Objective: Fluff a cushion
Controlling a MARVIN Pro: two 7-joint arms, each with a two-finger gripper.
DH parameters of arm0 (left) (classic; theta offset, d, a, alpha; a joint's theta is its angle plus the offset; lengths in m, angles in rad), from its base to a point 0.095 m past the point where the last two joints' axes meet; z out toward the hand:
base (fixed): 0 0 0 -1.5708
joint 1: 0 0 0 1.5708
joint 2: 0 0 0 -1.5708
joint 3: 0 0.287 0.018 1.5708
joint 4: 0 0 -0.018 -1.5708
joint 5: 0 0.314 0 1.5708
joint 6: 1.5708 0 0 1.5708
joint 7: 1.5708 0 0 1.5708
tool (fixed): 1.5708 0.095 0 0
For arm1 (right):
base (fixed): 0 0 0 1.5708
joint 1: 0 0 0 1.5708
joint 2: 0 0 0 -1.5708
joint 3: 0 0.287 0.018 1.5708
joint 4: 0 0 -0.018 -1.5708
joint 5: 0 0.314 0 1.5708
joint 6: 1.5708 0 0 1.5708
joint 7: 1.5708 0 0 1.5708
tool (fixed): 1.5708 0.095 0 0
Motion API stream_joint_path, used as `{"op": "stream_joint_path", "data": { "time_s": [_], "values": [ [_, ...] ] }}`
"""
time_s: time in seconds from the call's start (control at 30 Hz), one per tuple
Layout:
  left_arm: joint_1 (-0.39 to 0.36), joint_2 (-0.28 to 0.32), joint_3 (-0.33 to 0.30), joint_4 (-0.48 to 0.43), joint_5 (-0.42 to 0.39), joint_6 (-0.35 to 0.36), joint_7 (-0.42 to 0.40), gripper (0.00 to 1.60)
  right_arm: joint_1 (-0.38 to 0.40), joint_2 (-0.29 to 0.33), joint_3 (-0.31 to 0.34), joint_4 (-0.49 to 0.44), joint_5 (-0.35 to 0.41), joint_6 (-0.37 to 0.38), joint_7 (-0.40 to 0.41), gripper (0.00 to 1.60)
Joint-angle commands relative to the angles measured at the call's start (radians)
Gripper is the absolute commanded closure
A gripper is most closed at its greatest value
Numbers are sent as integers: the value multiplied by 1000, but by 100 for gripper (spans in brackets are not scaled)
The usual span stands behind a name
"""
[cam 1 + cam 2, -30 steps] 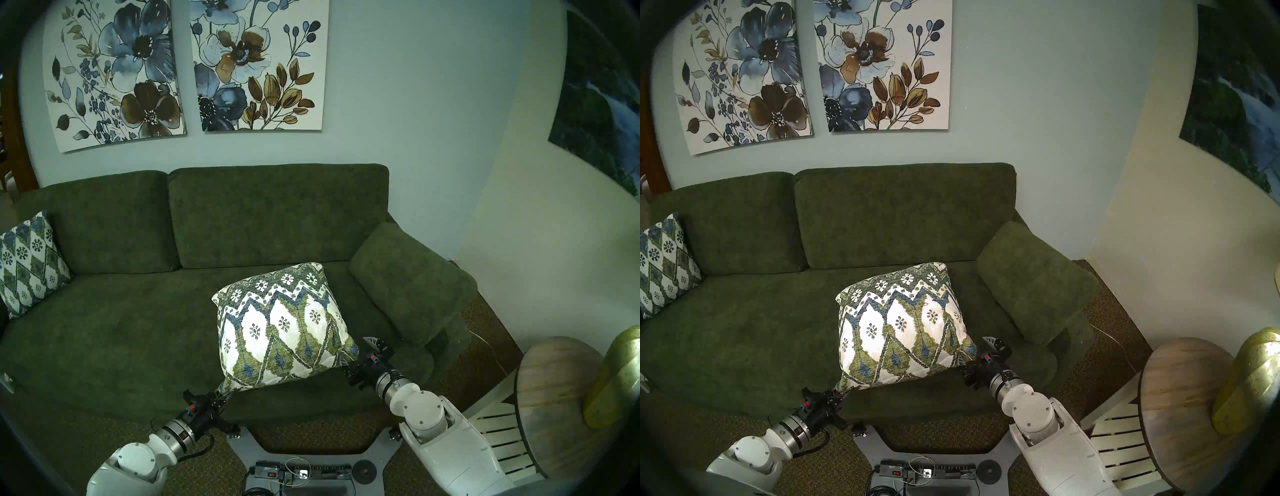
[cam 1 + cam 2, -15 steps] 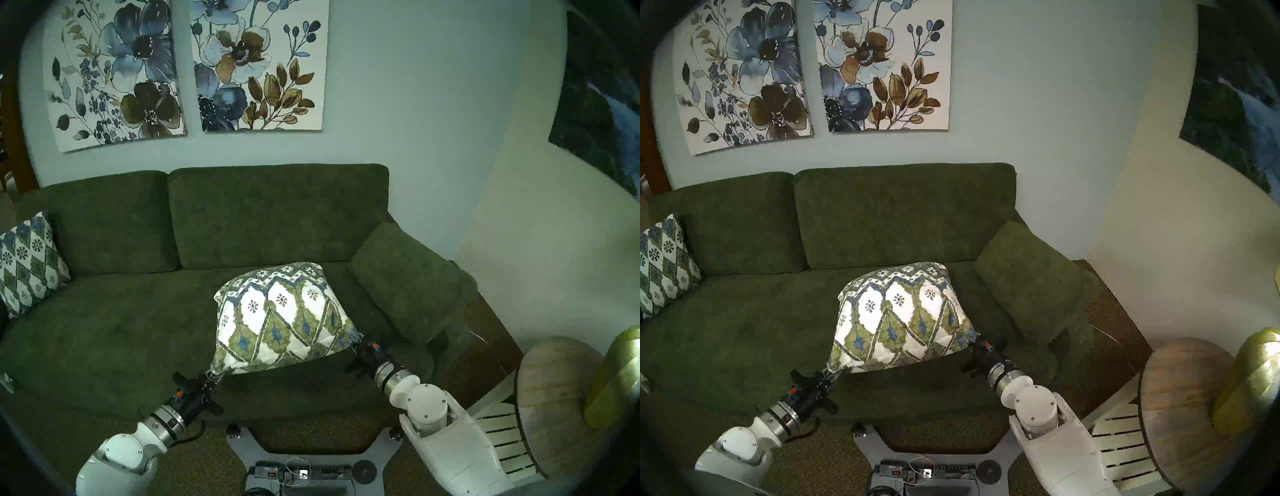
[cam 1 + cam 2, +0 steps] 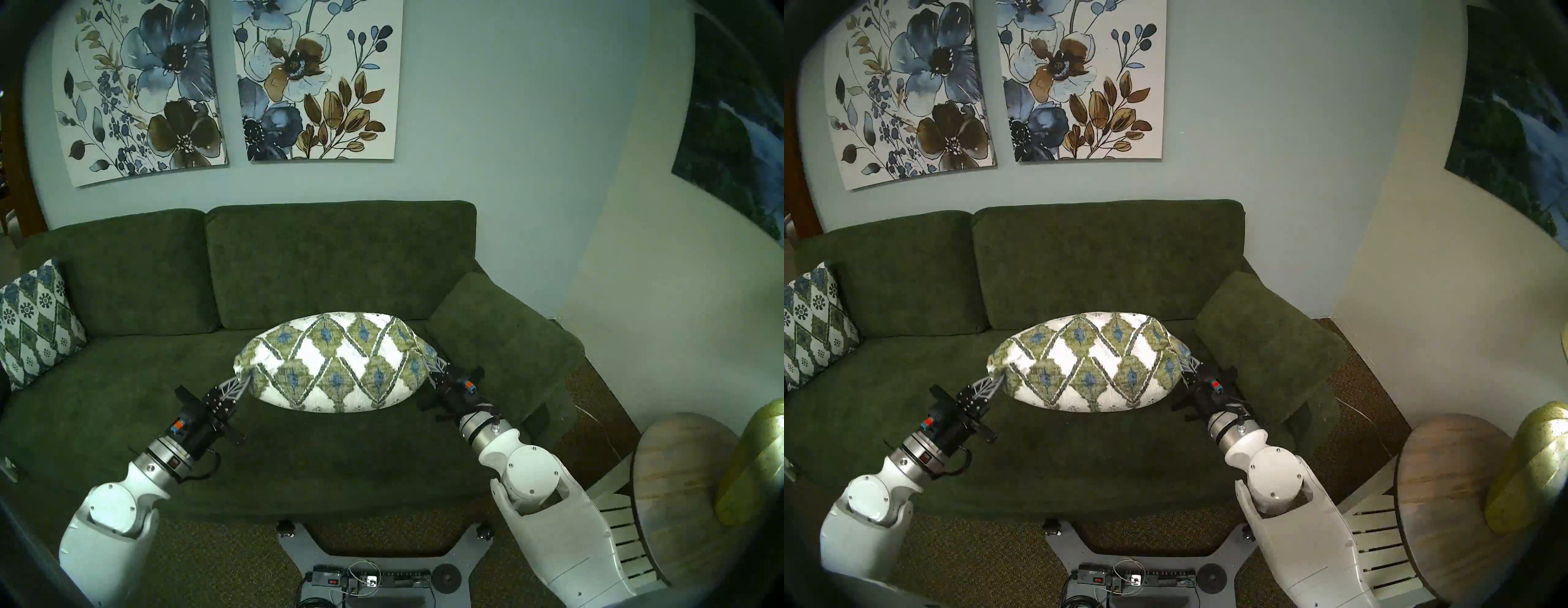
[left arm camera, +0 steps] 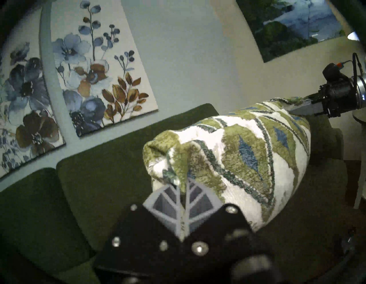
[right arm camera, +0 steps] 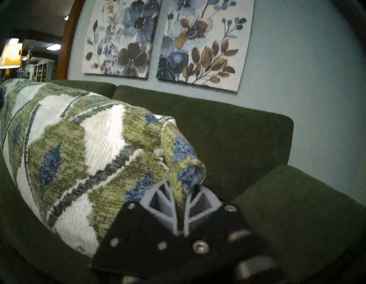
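cushion (image 3: 335, 361): I see it hanging between my two grippers, clear above the sofa (image 3: 127, 403) seat
left gripper (image 3: 248, 379): clamped on the cushion's left corner
right gripper (image 3: 428, 361): pinching the cushion's right corner, armrest (image 3: 500, 339) just beyond it

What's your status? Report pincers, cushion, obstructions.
Left pincer shut on one cushion corner, right pincer shut on the opposite one. Cushion slung between them, clear of the sofa seat. Sofa armrest close beside the right pincer, not touching.
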Motion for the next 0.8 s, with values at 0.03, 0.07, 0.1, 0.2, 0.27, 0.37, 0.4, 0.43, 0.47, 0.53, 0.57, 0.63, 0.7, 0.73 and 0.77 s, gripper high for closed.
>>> {"op": "stream_joint_path", "data": {
  "time_s": [0.03,0.07,0.1,0.2,0.27,0.37,0.4,0.43,0.47,0.53,0.57,0.63,0.7,0.73,0.77],
  "values": [
    [-35,50,-43,-77,-61,64,-14,160,27,-27,19,-132,25,23,-20,160],
    [-24,53,-48,-82,-71,78,-18,160,20,-27,21,-140,26,33,-21,160],
    [-15,55,-52,-87,-82,91,-22,160,5,-23,24,-163,26,54,-24,160],
    [3,59,-59,-93,-104,111,-33,160,-7,-21,28,-171,28,70,-26,160],
    [22,59,-75,-105,-131,123,-46,160,-28,-16,34,-203,29,109,-29,160],
    [22,61,-94,-121,-152,136,-56,160,-49,-17,40,-244,31,153,-35,160],
    [14,63,-96,-128,-155,139,-59,160,-34,-23,37,-224,31,137,-35,160],
    [8,66,-98,-135,-158,145,-62,160,-52,-23,39,-267,31,174,-41,160],
    [-3,67,-96,-140,-158,149,-61,160,-36,-31,36,-250,32,158,-41,160],
    [-25,72,-93,-152,-153,158,-62,160,-36,-38,36,-280,34,177,-47,160],
    [-34,74,-91,-160,-155,163,-64,160,-33,-41,35,-293,34,186,-48,160],
    [-55,80,-92,-179,-154,168,-64,160,-13,-51,31,-303,37,185,-49,160],
    [-74,88,-100,-207,-158,171,-65,160,4,-60,30,-323,40,190,-53,160],
    [-84,93,-105,-220,-158,170,-65,160,12,-65,29,-340,43,191,-54,160],
    [-92,97,-110,-232,-159,173,-65,160,27,-69,28,-339,44,189,-54,160]
  ]
}}
